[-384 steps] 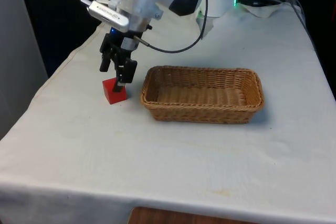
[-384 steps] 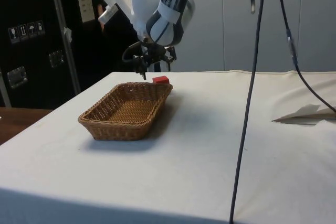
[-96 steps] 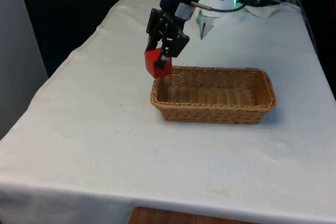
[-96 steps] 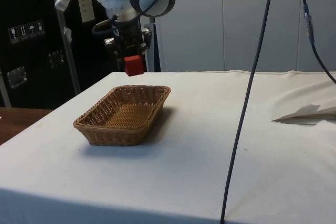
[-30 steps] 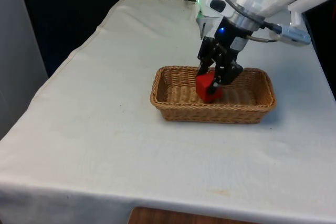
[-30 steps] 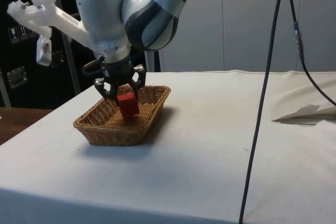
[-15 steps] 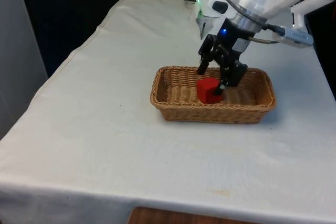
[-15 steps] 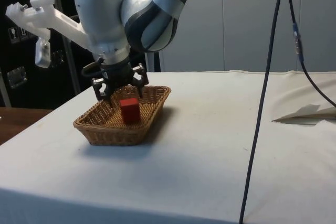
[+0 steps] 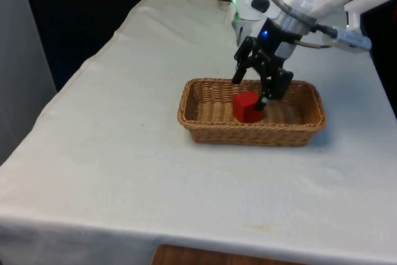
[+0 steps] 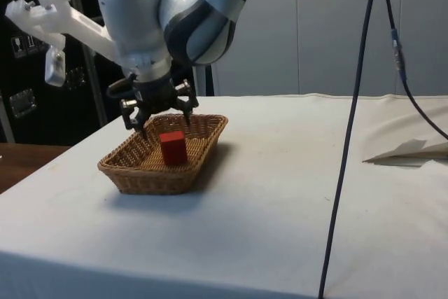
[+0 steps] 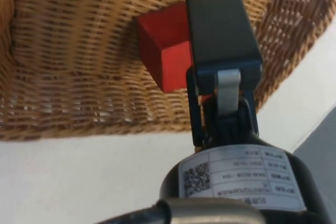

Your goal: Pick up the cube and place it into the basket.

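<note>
Toward the table's middle, nearer its right edge in the front view, sits the basket (image 9: 205, 127), long side across the table, and the cube (image 9: 246, 107) rests on its woven floor about midway along, a little toward the near wall. It stands free, one corner turned toward the front camera, so it looks dropped rather than set square. Just above and slightly behind it hangs the claw (image 9: 256, 89), its fingers spread wide with nothing between them; the side view shows the same, the claw (image 10: 157, 120) over the cube (image 10: 172, 147) with a clear gap, both tips above the basket's rim (image 10: 136, 171). From the wrist, one finger (image 11: 220, 32) overlaps the cube (image 11: 160, 43) against the wicker (image 11: 68, 51), though that looks like a matter of sightline, not contact. The open, raised pose suits a release already made: the arm needs only to clear the basket walls. A second ago the claw gripped the cube low inside the basket; half a second ago it had let go, and it has since risen a little. Well before that, the cube lay on the cloth beside the basket's left end. By these views the placing appears done.
</note>
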Robot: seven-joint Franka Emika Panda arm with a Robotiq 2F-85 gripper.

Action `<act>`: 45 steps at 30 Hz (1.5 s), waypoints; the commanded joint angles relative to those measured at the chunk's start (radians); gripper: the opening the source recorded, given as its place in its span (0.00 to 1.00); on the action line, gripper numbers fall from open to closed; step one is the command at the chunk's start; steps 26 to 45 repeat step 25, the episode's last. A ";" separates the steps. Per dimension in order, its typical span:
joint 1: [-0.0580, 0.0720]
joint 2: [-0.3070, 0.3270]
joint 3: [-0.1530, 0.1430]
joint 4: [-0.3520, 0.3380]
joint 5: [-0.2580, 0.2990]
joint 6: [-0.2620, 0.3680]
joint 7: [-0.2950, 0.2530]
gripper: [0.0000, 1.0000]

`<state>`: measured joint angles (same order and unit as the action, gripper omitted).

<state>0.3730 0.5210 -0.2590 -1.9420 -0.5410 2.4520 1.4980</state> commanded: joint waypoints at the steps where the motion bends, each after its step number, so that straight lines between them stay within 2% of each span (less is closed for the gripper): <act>1: 0.002 -0.026 0.001 -0.012 0.000 -0.009 -0.002 1.00; 8: 0.000 -0.084 0.010 -0.027 -0.005 -0.055 -0.004 1.00; 9: 0.000 -0.075 0.010 -0.021 -0.007 -0.057 0.000 1.00; 16: 0.000 -0.152 0.023 -0.036 -0.012 -0.117 -0.004 1.00; 17: 0.000 -0.137 0.022 -0.028 -0.013 -0.116 0.000 1.00; 22: 0.000 -0.183 0.030 -0.036 -0.015 -0.149 -0.004 1.00; 25: 0.000 -0.185 0.032 -0.031 -0.016 -0.164 0.000 1.00; 45: 0.000 -0.185 0.032 -0.031 -0.016 -0.164 0.000 1.00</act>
